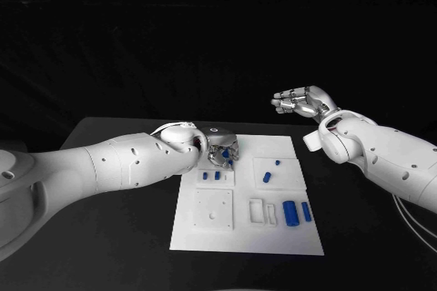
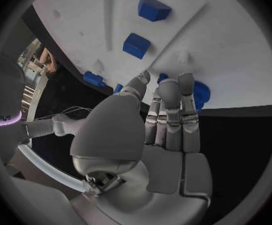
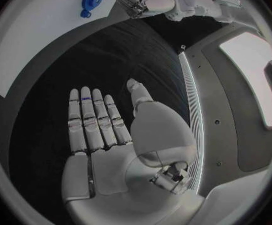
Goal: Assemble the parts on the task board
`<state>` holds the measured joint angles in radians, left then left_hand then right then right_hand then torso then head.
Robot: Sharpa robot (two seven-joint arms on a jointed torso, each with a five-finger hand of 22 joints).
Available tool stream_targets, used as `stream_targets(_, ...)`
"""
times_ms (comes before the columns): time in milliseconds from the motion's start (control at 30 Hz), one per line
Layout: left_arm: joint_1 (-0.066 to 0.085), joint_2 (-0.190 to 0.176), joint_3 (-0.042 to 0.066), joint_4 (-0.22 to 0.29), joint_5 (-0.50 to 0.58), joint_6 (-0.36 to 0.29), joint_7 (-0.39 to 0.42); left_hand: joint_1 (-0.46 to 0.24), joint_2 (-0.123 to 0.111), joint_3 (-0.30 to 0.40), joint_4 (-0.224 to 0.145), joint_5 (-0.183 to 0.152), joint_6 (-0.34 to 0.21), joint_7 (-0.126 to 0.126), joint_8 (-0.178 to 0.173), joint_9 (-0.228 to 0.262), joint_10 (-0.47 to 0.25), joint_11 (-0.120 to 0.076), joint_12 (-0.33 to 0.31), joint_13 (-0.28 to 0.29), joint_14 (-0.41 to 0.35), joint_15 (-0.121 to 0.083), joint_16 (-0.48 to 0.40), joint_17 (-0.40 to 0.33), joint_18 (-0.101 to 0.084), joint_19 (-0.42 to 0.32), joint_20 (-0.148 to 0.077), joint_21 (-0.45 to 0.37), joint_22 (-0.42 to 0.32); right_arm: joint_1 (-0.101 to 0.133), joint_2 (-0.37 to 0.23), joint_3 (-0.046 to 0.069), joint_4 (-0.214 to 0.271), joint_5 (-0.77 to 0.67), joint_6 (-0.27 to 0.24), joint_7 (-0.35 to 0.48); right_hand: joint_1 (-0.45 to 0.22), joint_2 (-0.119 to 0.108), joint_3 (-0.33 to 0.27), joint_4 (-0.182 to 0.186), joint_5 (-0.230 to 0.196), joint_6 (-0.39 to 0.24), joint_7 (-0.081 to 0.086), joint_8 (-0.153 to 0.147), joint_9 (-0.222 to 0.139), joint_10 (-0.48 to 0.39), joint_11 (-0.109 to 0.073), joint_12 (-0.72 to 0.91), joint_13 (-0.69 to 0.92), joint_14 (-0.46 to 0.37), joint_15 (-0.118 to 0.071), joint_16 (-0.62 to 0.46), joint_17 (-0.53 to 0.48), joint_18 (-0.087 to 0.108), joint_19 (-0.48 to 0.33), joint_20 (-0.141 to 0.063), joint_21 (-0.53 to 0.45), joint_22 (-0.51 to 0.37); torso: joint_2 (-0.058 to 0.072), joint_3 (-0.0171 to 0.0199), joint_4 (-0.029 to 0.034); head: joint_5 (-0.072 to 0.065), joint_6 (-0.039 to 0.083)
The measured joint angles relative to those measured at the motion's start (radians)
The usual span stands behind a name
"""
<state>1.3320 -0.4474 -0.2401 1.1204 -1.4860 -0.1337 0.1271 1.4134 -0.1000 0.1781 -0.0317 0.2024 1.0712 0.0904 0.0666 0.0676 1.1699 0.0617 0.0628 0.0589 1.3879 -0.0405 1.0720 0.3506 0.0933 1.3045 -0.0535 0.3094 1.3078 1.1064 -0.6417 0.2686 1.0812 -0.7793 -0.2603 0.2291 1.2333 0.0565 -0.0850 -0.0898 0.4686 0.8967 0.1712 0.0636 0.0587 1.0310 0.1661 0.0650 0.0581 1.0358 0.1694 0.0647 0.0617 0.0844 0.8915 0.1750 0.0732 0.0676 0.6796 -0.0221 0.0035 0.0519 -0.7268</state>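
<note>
I have the left hand down over the far-left corner of the task board, fingers bunched together around a small blue part. From the head view it looks pinched between the fingertips, and the left wrist view shows blue just past them, so I judge the hand is gripping that piece, though I cannot see the contact itself clearly.

The right hand hangs well off the board, above the far right of the bench, fingers together and partly curled with nothing in it.

Two small blue parts stand in the plate just near of my left hand. Two more blue parts lie on the far-right plate, and two larger blue cylinders lie at the near right.

My reading is that the step in hand is seating the held piece into its socket at the far-left plate. To do it well I would keep the piece upright, bring it straight down over the hole, and press gently until it seats. I would loosen the fingers only once it stands by itself, and lift clear without brushing the two neighbours.
</note>
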Motion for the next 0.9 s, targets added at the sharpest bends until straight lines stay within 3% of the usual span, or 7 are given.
stream_targets(200,-0.004,0.002,-0.001,-0.011,-0.01,0.007,0.0,0.0,0.0,0.071,-0.005,0.0,0.003,0.003,0.0,-0.001,0.035,-0.01,0.0,0.0,0.0,0.0,0.004,-0.004,0.0,-0.003,0.003,0.016,0.0,0.0,0.001,0.0,0.0,0.0,0.003,0.0,0.0,0.0,0.0,0.0,0.0,0.0,0.0,0.0,0.0,0.0,0.0,0.0,0.0,0.0,0.0,0.0,0.0,0.0,0.0,0.0,0.0,0.0,0.0,0.0,-0.0001,0.003,0.001)
stream_targets(533,-0.004,0.004,0.0,-0.016,-0.012,0.012,-0.001,-0.009,0.003,0.086,-0.004,0.0,0.008,0.003,0.0,-0.001,0.042,-0.01,0.0,-0.001,0.0,0.0,0.008,-0.004,0.0,-0.004,0.004,0.023,0.0,0.0,0.001,0.0,-0.001,0.0,0.007,-0.001,0.0,0.0,0.0,0.0,0.0,0.0,0.0,0.0,0.0,0.0,0.0,0.0,0.0,0.0,0.0,0.0,0.0,0.0,0.0,0.0,0.0,0.0,0.0,-0.0001,0.0,0.003,0.001)
stream_targets(767,-0.004,0.004,0.001,-0.016,-0.009,0.018,-0.002,-0.023,0.017,0.089,0.0,0.0,0.04,0.004,0.0,-0.001,0.073,-0.014,0.0,-0.001,0.0,0.0,0.012,-0.004,0.0,-0.011,0.004,0.027,0.0,0.0,0.004,0.0,-0.002,0.0,0.008,-0.001,0.0,0.0,0.0,0.0,0.0,0.0,0.0,0.0,-0.001,0.0,0.0,0.0,0.0,0.0,0.0,0.0,0.0,0.0,0.0,0.0,0.0,0.0,0.0,-0.0005,0.0006,0.002,0.0)
stream_targets(900,-0.004,0.004,0.001,-0.016,-0.003,0.023,-0.004,-0.024,0.04,0.079,0.017,0.0,0.067,0.002,0.0,0.0,0.098,-0.018,0.0,0.0,0.0,0.0,0.012,-0.006,0.0,-0.011,0.003,0.027,0.0,0.0,0.005,0.0,-0.004,0.0,0.008,-0.001,0.0,0.0,0.0,0.0,0.0,0.0,0.0,0.0,-0.001,0.0,0.0,0.0,0.0,0.0,0.0,0.0,0.0,0.0,0.0,0.0,0.0,0.0,0.0,-0.0007,0.001,0.002,-0.001)
